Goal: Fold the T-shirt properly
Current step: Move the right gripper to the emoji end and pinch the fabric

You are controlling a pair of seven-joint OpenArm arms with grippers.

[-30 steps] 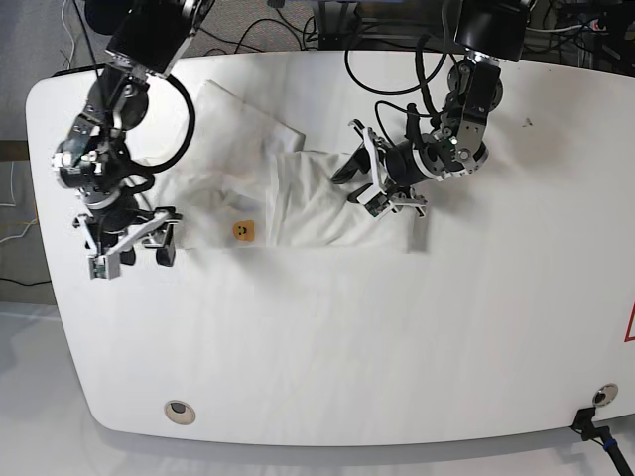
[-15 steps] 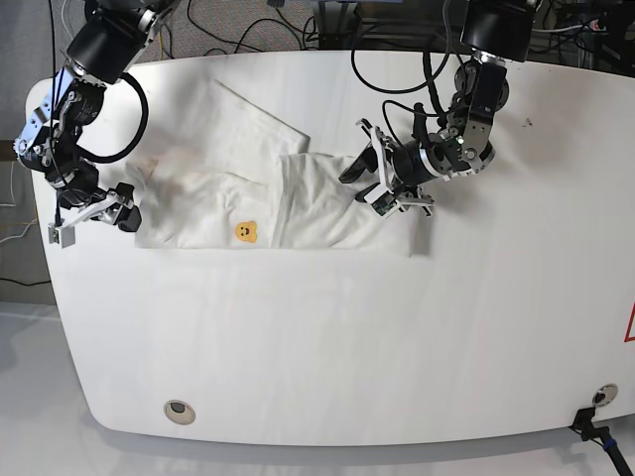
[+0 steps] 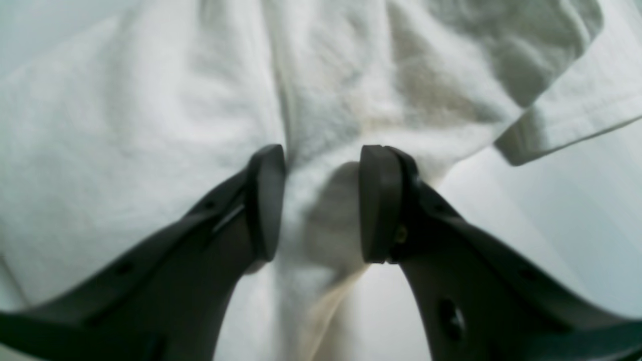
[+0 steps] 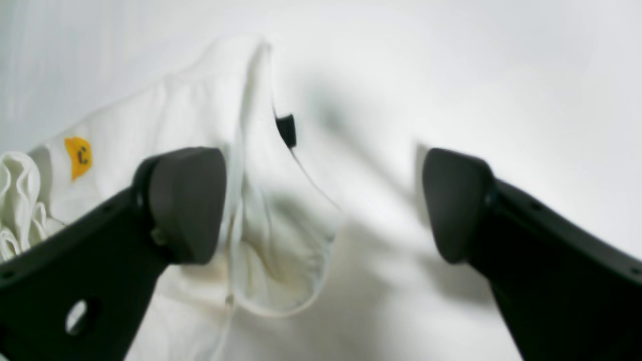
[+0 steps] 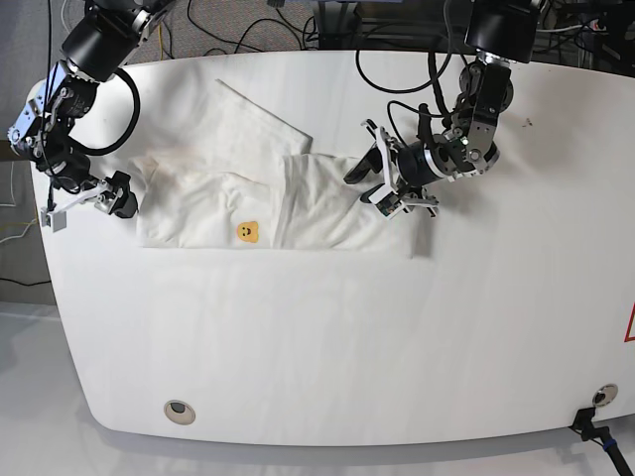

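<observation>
The white T-shirt lies partly folded and rumpled on the far half of the white table, with no print showing, only a small orange smiley label. My left gripper sits on the shirt's right part. In the left wrist view its fingers stand close together with a ridge of the T-shirt pinched between them. My right gripper is at the shirt's left edge. In the right wrist view it is wide open over the T-shirt's collar, and the label shows at left.
The white table has rounded corners and a round hole at the front left. Cables run behind the far edge. A black fitting sits at the front right corner.
My right arm has swung from the shirt's front-left corner back and to the left, to the shirt's left edge. My left gripper has narrowed on the cloth and shifted slightly right.
</observation>
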